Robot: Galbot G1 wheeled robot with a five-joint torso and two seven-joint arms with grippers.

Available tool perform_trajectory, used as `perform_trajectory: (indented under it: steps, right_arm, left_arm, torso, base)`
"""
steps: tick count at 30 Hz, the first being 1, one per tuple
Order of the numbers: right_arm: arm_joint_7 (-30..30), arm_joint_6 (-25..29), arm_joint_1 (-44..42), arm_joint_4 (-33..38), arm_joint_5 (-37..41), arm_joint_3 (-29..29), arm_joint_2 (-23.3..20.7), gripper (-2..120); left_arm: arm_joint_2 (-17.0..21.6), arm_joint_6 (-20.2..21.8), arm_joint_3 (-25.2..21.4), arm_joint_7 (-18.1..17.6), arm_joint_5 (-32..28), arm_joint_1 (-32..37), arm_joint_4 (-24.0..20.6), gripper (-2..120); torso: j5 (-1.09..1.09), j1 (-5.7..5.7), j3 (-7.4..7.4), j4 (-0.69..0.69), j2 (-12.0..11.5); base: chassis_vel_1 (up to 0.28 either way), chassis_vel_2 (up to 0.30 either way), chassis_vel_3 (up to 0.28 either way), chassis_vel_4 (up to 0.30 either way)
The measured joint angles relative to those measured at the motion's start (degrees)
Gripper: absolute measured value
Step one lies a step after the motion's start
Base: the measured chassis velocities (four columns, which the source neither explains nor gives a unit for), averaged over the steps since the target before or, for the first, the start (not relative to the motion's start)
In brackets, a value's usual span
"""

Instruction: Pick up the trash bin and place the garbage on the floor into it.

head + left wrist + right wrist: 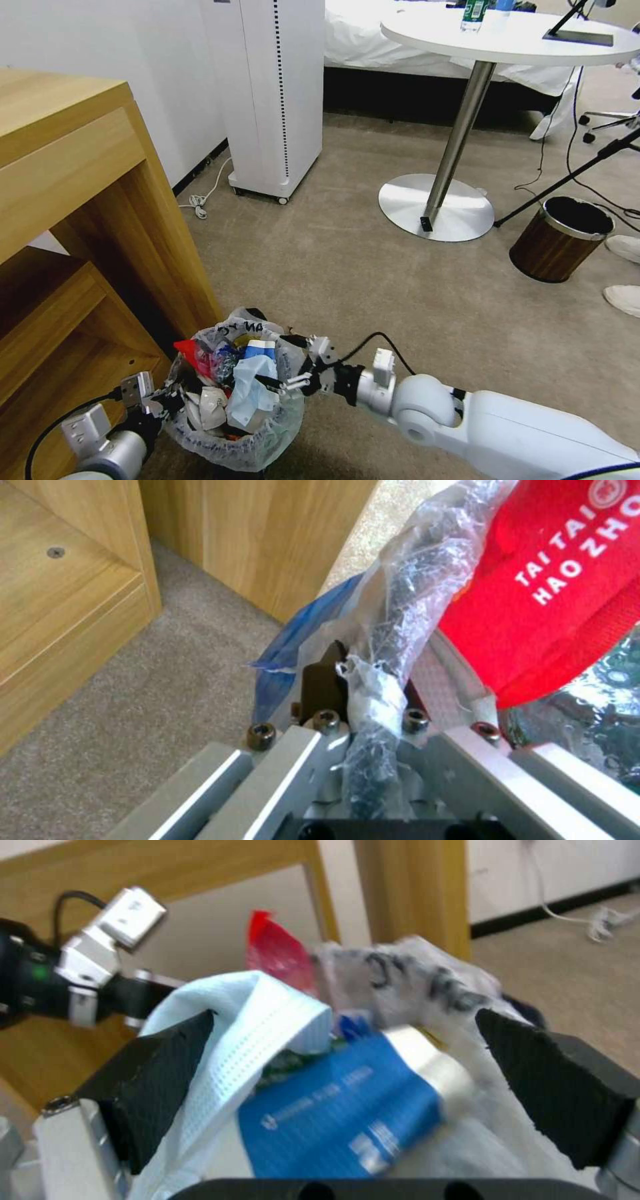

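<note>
The trash bin [233, 427] sat at the head view's six o'clock, beside the wooden desk [80, 220], already heaped with garbage: a red plastic bag [190, 353], a blue mask [250, 390] and a blue-white carton [333, 1120]. The left gripper [170, 400] pinched the bin's bagged rim at its nine o'clock side, jaws closed on the liner. The right gripper [293, 381] hovered at the bin's three o'clock edge, jaws spread wide and holding nothing, its pads [160, 1080] flanking the mask and carton.

A wooden desk [80, 200], white appliance [273, 93], round table [513, 40] and wood-grain bin [560, 240] stand around.
</note>
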Motion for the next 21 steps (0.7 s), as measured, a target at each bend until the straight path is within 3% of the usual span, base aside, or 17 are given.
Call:
perform_trajectory:
  steps: [16,20,21]
  right_arm:
    - [6.9,-2.98,5.0,-3.98,1.04,-4.03,6.71,100]
    - [5.28,-1.49,5.27,-4.03,1.06,-4.17,7.08,100]
    - [2.54,-0.11,5.36,-3.91,1.09,-4.06,7.04,100]
  left_arm:
    - [0.37,-0.01,0.32,-0.11,-0.53,-2.38,2.59,1]
    - [0.39,-0.01,0.31,-0.11,-0.53,-2.57,3.0,1]
    - [0.42,-0.01,0.3,-0.11,-0.54,-2.75,3.19,1]
  torso:
    - [0.01,0.0,0.01,0.0,0.0]
    - [0.01,0.0,0.0,0.0,0.0]
    - [0.01,0.0,0.0,0.0,0.0]
  base:
    - [0.0,0.0,0.0,0.0]
    - [0.0,0.0,0.0,0.0]
    - [0.0,0.0,0.0,0.0]
